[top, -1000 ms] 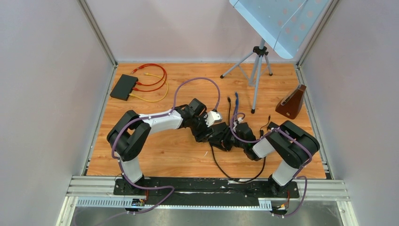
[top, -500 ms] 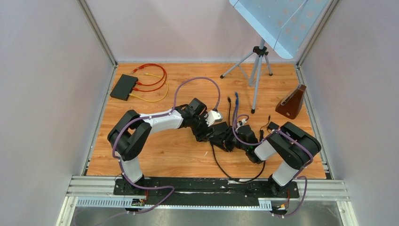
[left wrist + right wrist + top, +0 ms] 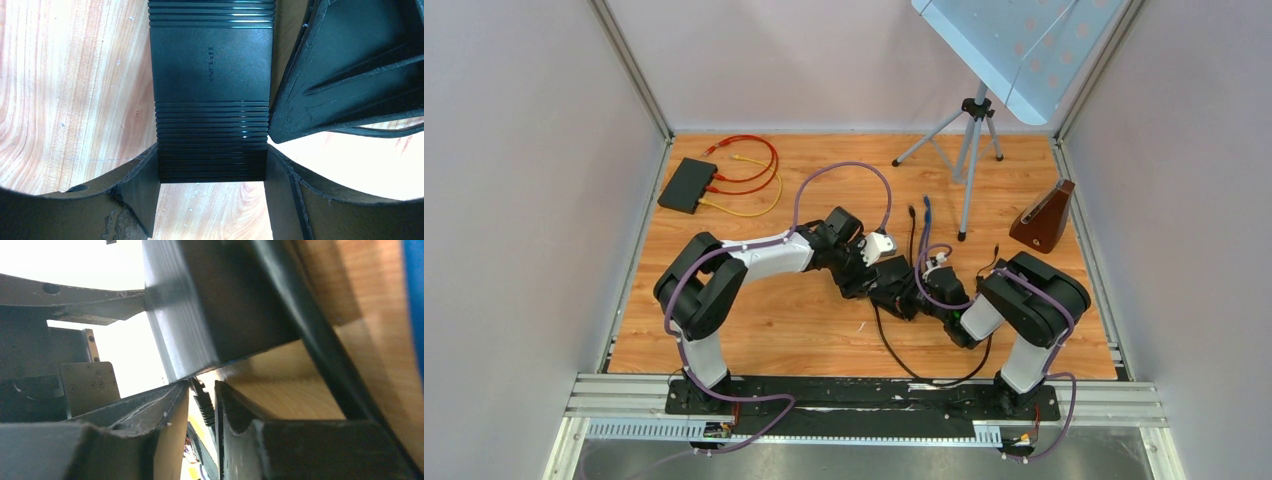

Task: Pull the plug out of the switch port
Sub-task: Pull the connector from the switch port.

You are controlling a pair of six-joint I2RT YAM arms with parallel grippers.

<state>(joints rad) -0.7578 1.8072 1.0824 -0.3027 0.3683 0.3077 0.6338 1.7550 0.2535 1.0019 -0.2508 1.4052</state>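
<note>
1. Right arm (image 3: 1034, 300) has swung its elbow inward toward the centre of the desk (image 3: 754, 330) over the last second. Its wrist has stayed low beside the switch (image 3: 212, 75). The left arm (image 3: 764, 258) shows no shift that I can make out.
2. Left gripper (image 3: 212, 165): clamped on the switch, one finger against each long side at the near end of the casing. The switch sits square between the fingers and close over the wood, at mid-desk where the two arms meet.
3. Right gripper (image 3: 202, 387): closed down narrow on the plug (image 3: 204, 405). The plug sits between the two fingers, directly under the corner edge of the switch.
4. Plug seating: the port itself is hidden in every view. I cannot tell whether the plug is still latched or partly withdrawn. The black cable (image 3: 894, 355) trails from this junction toward the near edge of the desk.
5. Reading of the change: I judge the elbow swing to be the right arm repositioning for, or beginning, the extraction stroke while the left arm braces the casing.
6. Caution: if the latch tab is not depressed, a straight pull is likely to drag the switch through the left gripper, not free the plug.
</note>
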